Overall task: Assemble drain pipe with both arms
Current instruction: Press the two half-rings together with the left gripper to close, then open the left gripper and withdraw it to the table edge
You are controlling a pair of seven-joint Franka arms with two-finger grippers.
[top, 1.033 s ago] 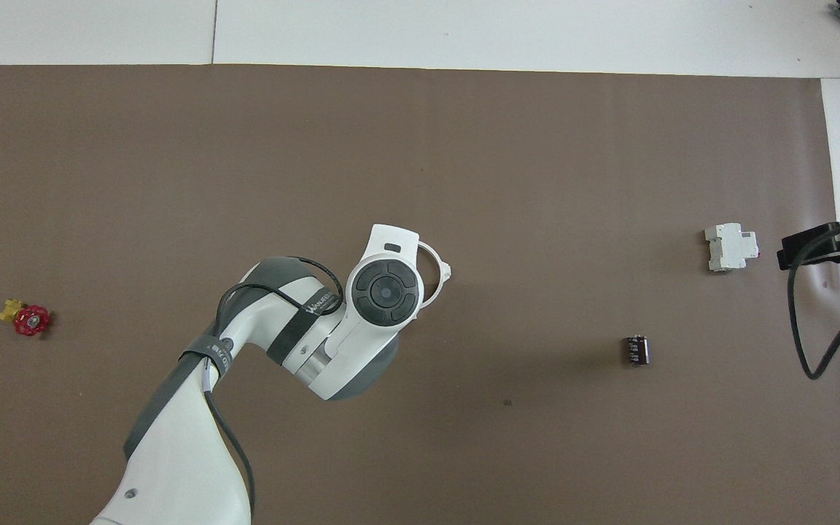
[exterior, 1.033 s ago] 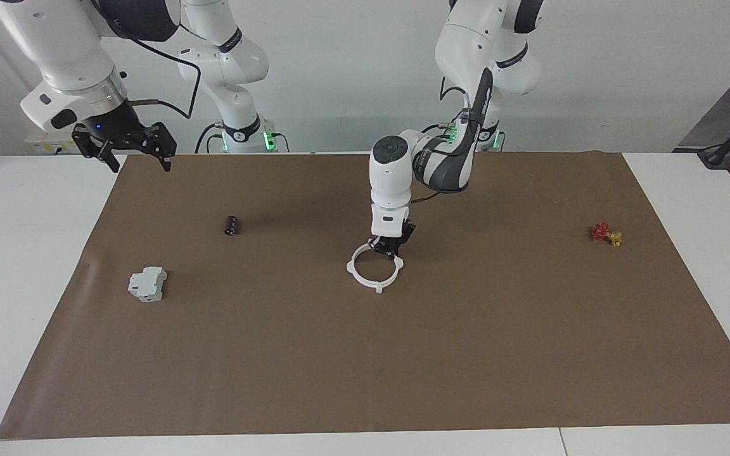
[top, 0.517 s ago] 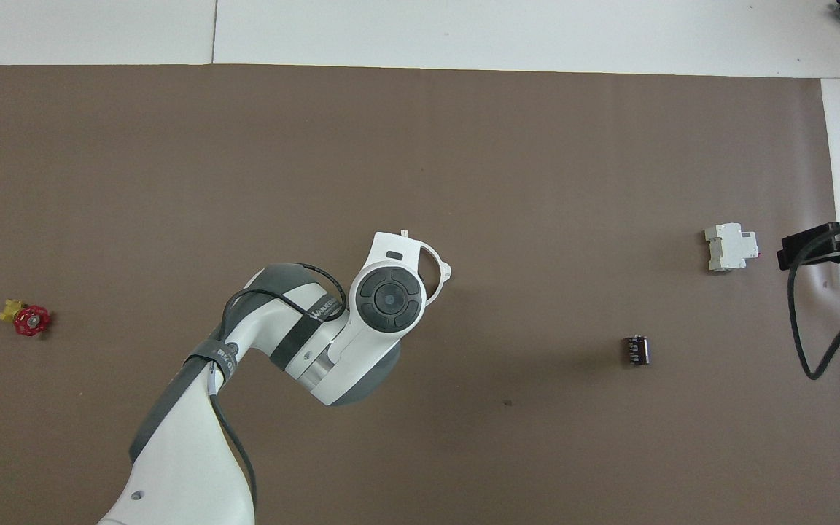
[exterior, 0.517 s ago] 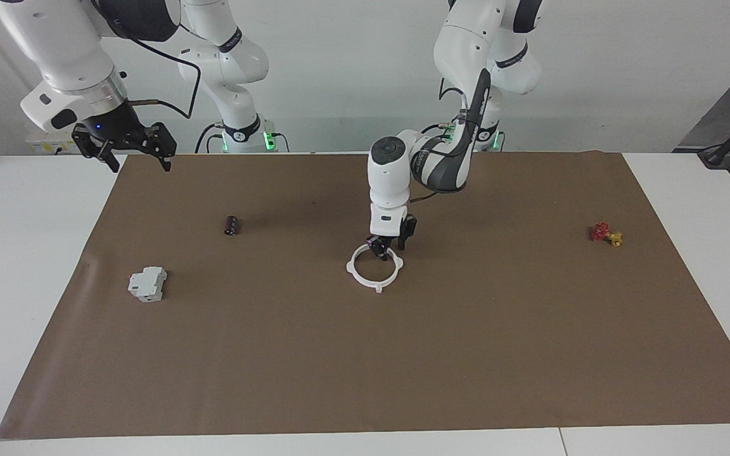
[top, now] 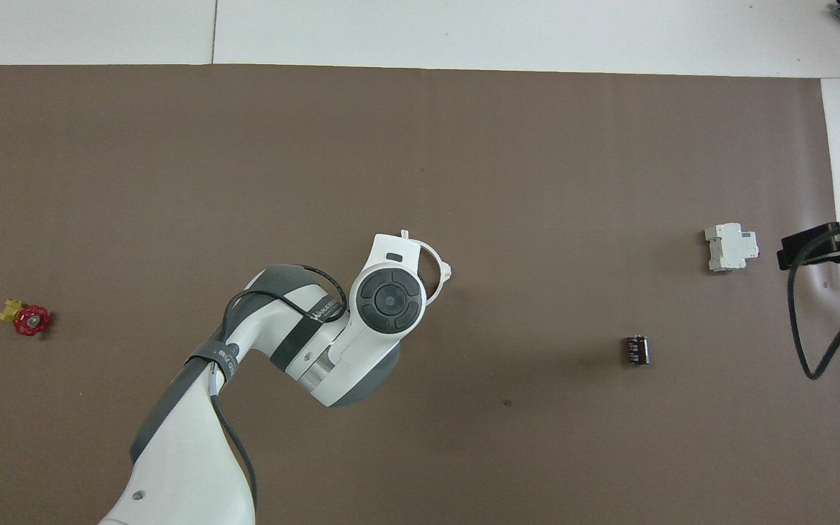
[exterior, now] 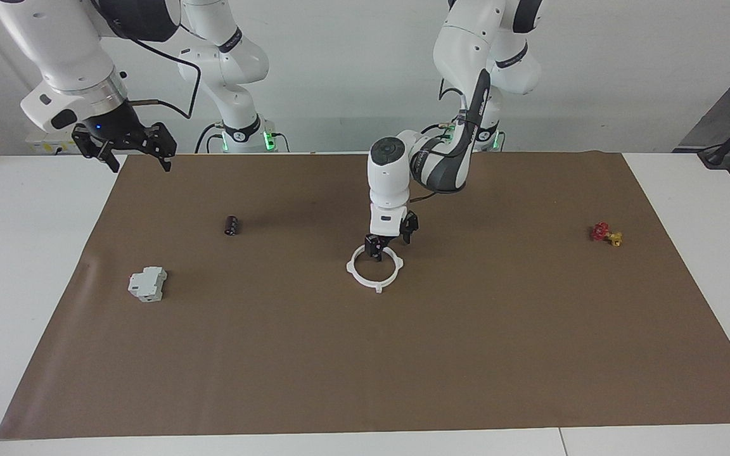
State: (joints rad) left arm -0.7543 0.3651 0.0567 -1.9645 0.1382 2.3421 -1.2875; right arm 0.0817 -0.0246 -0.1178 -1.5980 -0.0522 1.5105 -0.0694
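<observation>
Drain pipe, joined into one white ring with outer tabs, lay flat on the brown mat near the middle of the table. The left gripper hung just over the ring's edge nearest the robots, fingers spread apart and holding nothing; one finger stood above the inside of the ring, the other outside it. From overhead, the left arm's wrist covered most of the ring. The right gripper waited in the air over the mat's edge at the right arm's end, fingers wide and empty. A grey-white block and a small dark cylinder lay toward that end; a red-and-yellow valve lay toward the left arm's end.
</observation>
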